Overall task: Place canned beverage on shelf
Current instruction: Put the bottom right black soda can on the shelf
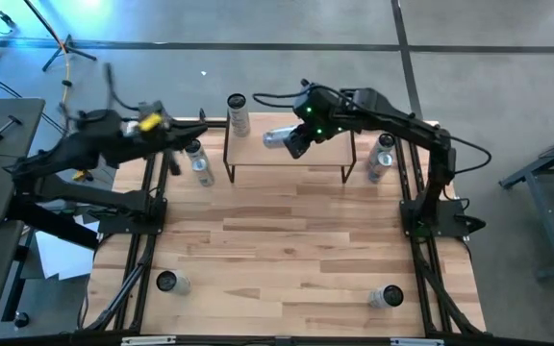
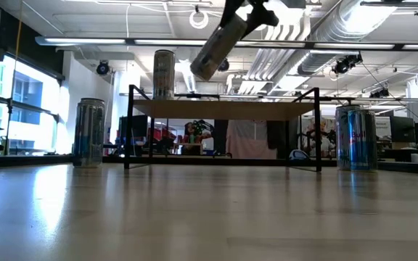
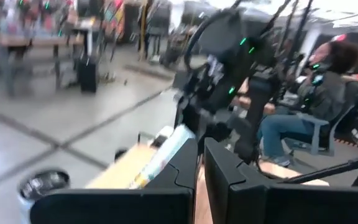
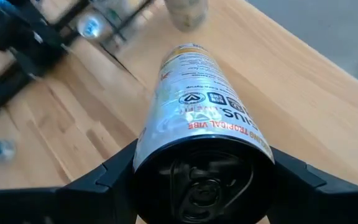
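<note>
My right gripper (image 1: pixel 294 142) holds a silver beverage can (image 1: pixel 279 139) in the air over the shelf (image 1: pixel 289 159), a light-wood board on black legs at the table's far middle. In the low view the can (image 2: pixel 212 52) slants above the shelf top (image 2: pixel 223 109). Another can (image 1: pixel 237 113) stands upright on its base on the shelf's far left corner. My left gripper (image 1: pixel 173 135) hovers shut and empty, left of the shelf; its fingers (image 3: pixel 185 171) show closed together in its wrist view. My right gripper pinches the can between its two fingers (image 4: pixel 104 177), one on each side of the wall near the pull-tab end (image 4: pixel 197 180). It comes slanting down from the table's right. The can points on past the fingers, tilted, its far end (image 2: pixel 198 69) lower, clear of the shelf.
A can (image 1: pixel 198 161) stands on the table left of the shelf, and cans (image 1: pixel 380 159) stand right of it. Two more cans (image 1: pixel 166 282) (image 1: pixel 388 298) sit near the front edge. A seated person (image 3: pixel 328 93) is beyond the table.
</note>
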You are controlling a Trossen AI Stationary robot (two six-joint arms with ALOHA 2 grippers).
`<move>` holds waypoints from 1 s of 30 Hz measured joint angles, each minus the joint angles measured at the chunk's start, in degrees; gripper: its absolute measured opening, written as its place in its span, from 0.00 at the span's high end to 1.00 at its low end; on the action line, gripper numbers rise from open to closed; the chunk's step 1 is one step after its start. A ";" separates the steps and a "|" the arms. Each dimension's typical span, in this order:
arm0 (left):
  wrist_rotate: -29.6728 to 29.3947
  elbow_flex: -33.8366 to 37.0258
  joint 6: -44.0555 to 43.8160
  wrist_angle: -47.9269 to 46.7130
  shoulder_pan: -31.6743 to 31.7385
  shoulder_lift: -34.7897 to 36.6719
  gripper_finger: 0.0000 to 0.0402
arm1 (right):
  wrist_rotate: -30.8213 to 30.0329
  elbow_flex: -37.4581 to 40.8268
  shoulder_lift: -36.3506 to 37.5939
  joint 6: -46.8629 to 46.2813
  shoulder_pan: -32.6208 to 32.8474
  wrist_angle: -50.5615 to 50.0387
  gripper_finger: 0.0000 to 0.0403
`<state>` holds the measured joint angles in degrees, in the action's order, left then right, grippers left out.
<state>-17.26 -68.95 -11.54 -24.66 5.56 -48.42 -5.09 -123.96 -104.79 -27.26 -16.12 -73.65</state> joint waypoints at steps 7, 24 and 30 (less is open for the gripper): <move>5.69 0.02 -4.03 7.70 -1.78 -12.76 0.99 | 1.92 0.06 0.00 5.36 -1.53 -1.60 0.40; 4.18 0.00 28.62 8.52 5.33 -28.66 0.98 | 3.00 0.06 -0.60 5.31 -1.45 -3.69 0.40; 4.10 0.00 28.75 13.16 8.47 -33.73 0.94 | 2.11 0.06 -3.17 4.95 -1.53 -4.15 0.40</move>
<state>-13.17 -68.95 17.21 -11.50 14.03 -82.15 -2.98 -123.90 -107.96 -22.31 -17.65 -77.80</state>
